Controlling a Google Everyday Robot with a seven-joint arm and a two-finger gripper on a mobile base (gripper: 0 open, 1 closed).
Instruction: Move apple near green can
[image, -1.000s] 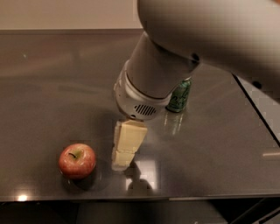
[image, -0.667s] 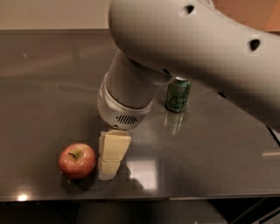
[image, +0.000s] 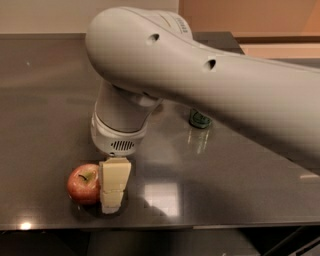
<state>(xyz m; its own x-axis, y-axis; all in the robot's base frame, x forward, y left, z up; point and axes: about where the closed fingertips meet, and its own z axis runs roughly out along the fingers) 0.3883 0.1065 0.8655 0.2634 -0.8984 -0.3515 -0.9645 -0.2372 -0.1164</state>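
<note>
Since the large white robot arm (image: 210, 75) has swung left and lower over the glossy dark grey table (image: 45, 110), its cream blocky gripper (image: 114, 187) now stands against the right flank of the round red apple (image: 82, 184), near the front edge. A grasp looks close. Whether the gripper is open cannot be told, but it holds nothing. The arm now hides all but the base of the dark green can (image: 199, 119), well apart to the right and further back.
</note>
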